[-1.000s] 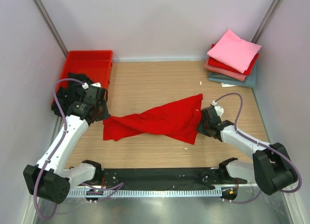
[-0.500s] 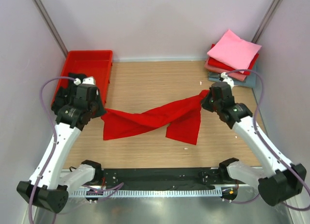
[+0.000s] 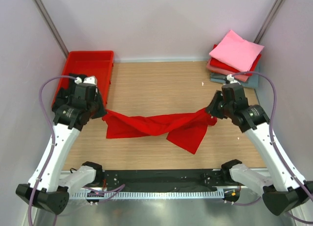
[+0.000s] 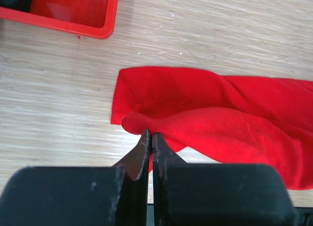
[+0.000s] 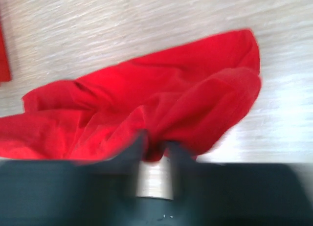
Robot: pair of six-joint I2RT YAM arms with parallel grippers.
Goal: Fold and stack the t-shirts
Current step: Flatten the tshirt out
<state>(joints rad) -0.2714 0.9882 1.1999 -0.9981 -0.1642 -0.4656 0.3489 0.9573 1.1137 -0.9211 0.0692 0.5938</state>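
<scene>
Top external view: the red shirt (image 3: 156,124) stretches twisted across mid-frame. The left gripper (image 3: 103,113) pinches its left end and the right gripper (image 3: 211,112) is letting go of its right end. Best to pull apart evenly and untwist it before laying it flat to fold.

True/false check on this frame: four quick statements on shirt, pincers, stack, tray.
1. The left pincer is shut on the red t-shirt and the right pincer is opening. True.
2. The red t-shirt lies neatly folded. False: it is twisted, stretched between the pincers.
3. A pink shirt tops the folded stack at the far right corner. True.
4. The red tray sits on the right side. False: it is at the far left.
</scene>
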